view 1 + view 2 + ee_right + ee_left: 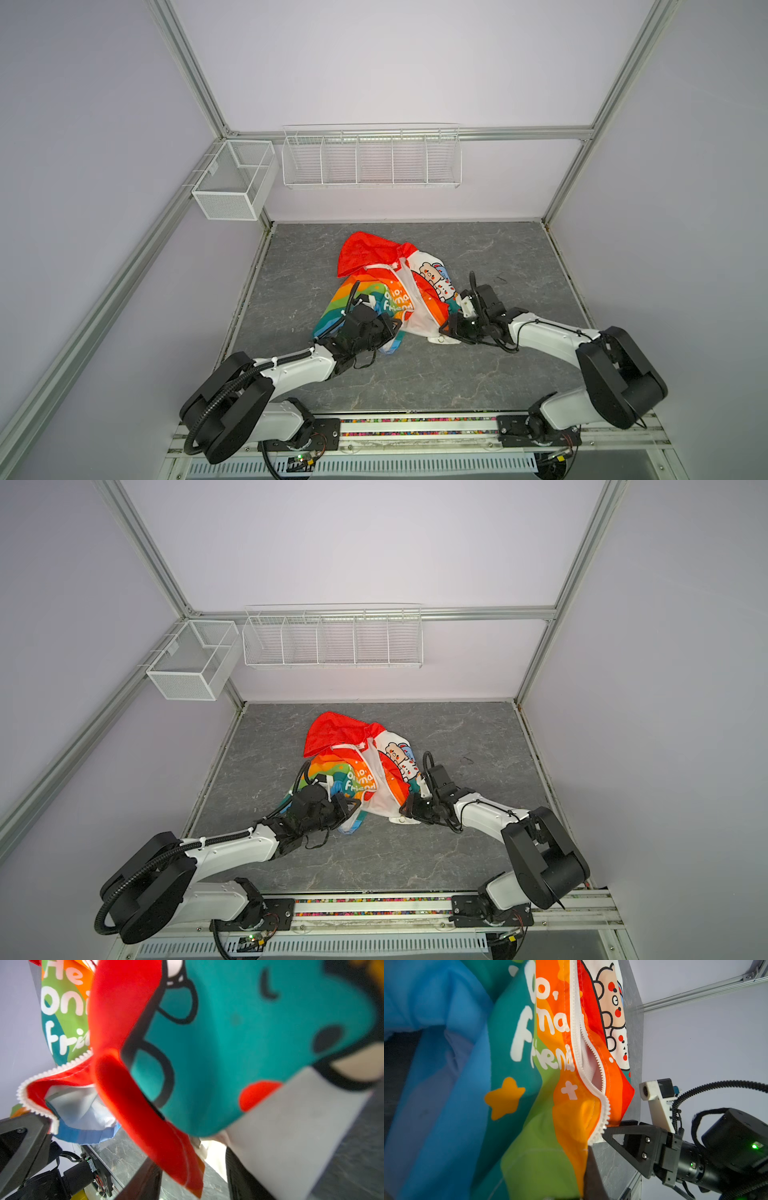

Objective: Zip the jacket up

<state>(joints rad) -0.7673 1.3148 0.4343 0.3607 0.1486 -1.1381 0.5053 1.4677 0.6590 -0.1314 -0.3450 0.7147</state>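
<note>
The jacket (386, 291) (353, 766) lies crumpled mid-table, red hood at the far end, rainbow side with white lettering facing up, cartoon print on the white sleeve. Its white zipper (591, 1057) gapes open, the two toothed edges parted. My left gripper (395, 328) (353, 808) is shut on the jacket's orange-green bottom hem (579, 1159). My right gripper (446, 328) (405, 808) sits at the opposite bottom corner. In the right wrist view its jaws stand apart (193, 1178), with a red flap (166, 1147) hanging loose between them and the zipper teeth (41, 1076) off to one side.
The grey marbled table (415, 374) is walled in by an aluminium frame. A white wire rack (371, 160) hangs on the back wall above the table and a mesh basket on the left wall. Both arms reach in from the front rail (415, 428).
</note>
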